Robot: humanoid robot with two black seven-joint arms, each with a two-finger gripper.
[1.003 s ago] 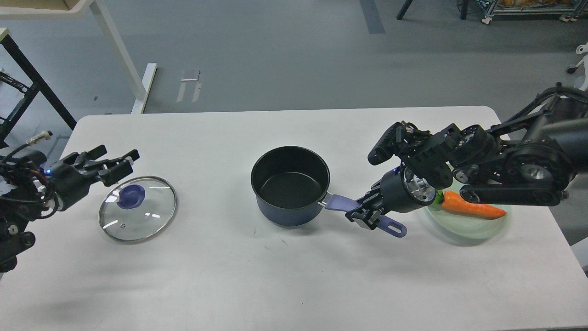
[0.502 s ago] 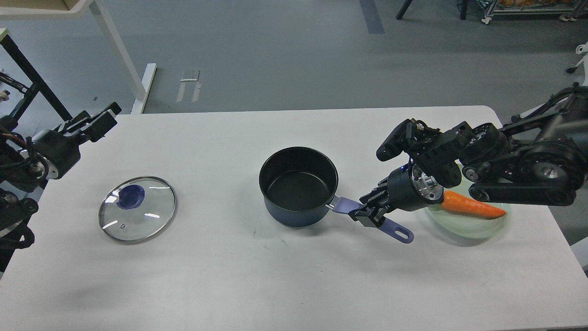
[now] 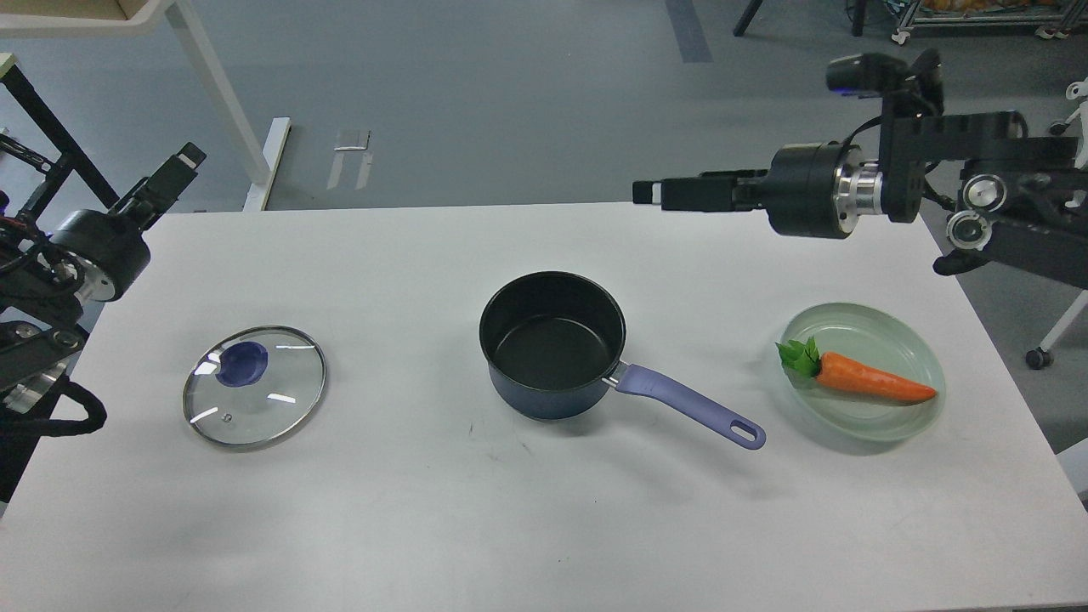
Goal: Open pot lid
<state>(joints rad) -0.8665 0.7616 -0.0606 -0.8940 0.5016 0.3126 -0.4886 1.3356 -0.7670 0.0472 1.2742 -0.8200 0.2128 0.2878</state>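
The dark blue pot (image 3: 544, 387) stands uncovered at the table's middle, its purple handle (image 3: 688, 406) pointing to the front right. The glass lid (image 3: 255, 387) with a blue knob (image 3: 244, 364) lies flat on the table to the pot's left. My left gripper (image 3: 174, 170) is raised at the table's far left edge, well behind the lid, and holds nothing. My right gripper (image 3: 659, 194) is raised above the table's back edge, pointing left, well clear of the pot and empty. Both are seen side-on, so their fingers cannot be told apart.
A clear green plate (image 3: 926, 357) holding an orange carrot (image 3: 875, 384) sits to the right of the pot. The white table (image 3: 510, 510) is bare in front. A white table leg (image 3: 212, 93) stands on the floor behind at the left.
My right gripper has let go of the pot handle and lifted up and back to the table's far edge. My left gripper has drawn back from the lid and risen. The pot shifted slightly right.
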